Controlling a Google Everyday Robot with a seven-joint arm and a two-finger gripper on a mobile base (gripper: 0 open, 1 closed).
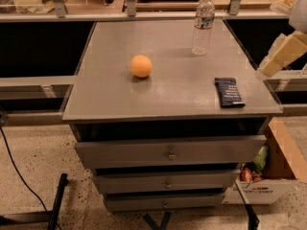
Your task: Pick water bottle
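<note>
A grey metal cabinet (pixel 110 95) stands on a speckled, pale stone floor (pixel 38 152). Its three drawers (pixel 144 153) are stepped, the top one pulled out furthest. Behind it runs a light rail (pixel 48 17) with dark gaps below. An open cardboard box (pixel 283 157) sits on the floor at the right and a black cable (pixel 17 174) trails at the left. The gripper (pixel 283 56) hangs at the right edge, beside the cabinet top.

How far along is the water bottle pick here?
Done: nothing yet. The water bottle stands upright and untouched at the far right of the cabinet top. In hand: the gripper hangs beyond the right edge, apart from it. Left: reach, grasp, lift.
</note>
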